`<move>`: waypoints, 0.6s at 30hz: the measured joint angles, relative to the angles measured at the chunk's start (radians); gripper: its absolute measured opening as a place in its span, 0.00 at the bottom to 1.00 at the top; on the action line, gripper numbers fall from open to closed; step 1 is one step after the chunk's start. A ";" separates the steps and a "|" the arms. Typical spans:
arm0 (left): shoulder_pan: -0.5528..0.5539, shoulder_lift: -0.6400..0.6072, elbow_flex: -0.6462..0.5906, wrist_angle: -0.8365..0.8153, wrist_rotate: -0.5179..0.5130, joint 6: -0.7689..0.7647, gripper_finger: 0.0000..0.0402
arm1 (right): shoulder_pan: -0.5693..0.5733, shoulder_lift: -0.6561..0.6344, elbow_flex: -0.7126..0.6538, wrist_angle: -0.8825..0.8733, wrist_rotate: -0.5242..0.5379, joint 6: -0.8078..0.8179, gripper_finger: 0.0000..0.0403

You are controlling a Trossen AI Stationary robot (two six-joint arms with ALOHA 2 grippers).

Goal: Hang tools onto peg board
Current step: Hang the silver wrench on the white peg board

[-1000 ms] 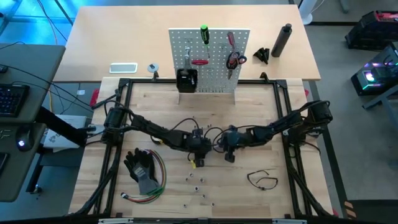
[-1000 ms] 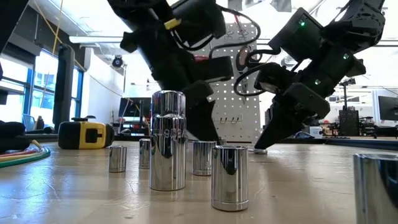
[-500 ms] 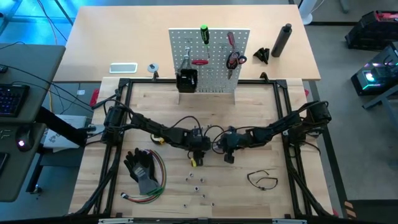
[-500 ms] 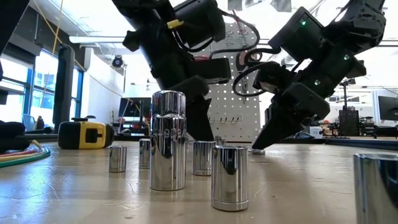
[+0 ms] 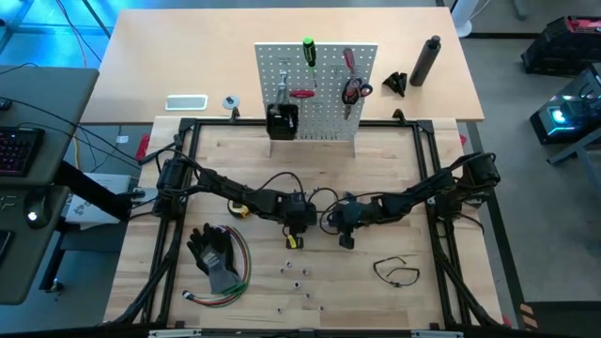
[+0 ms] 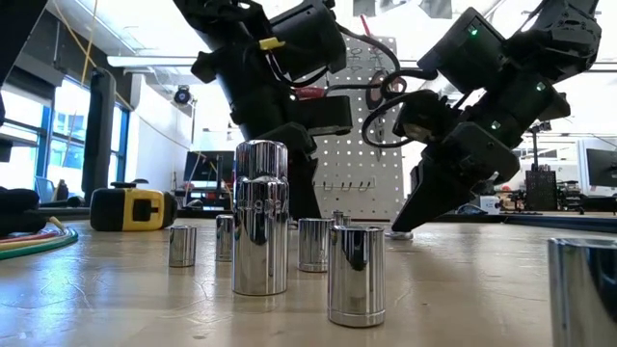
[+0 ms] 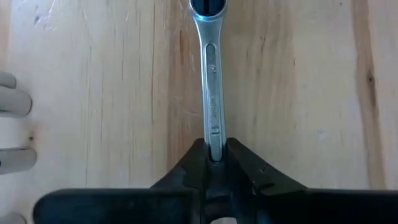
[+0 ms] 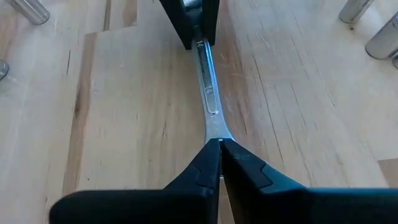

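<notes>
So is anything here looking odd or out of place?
One thing: both grippers pinch the same silver wrench, the left gripper at one end and the right gripper at the other, low over the table.

We see the light wooden counter point(image 5: 376, 169) framed by black rails point(image 5: 188, 141), with a second pale tabletop point(image 5: 188, 56) beyond it. On that tabletop lie a flat white device point(image 5: 186, 102) and a dark cylindrical bottle point(image 5: 427, 59). To one side stands a desk with a keyboard point(image 5: 19, 150) and a mouse point(image 5: 34, 218); on the other side a dark floor point(image 5: 526, 113) carries a lit computer case point(image 5: 562, 113). Across the counter we look into a bright room: tall windows point(image 6: 58, 135) between dark pillars point(image 6: 100, 135), a pale ceiling beam point(image 6: 164, 62), and monitors point(image 6: 598, 166) far behind.
</notes>
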 joint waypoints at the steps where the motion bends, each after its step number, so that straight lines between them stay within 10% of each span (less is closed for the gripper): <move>1: 0.000 0.000 0.000 0.001 -0.001 0.002 0.08 | 0.000 0.000 0.000 0.000 0.000 -0.004 0.04; 18: -0.002 -0.062 -0.005 -0.054 -0.121 0.053 0.08 | -0.004 -0.150 -0.005 -0.127 0.163 -0.111 0.04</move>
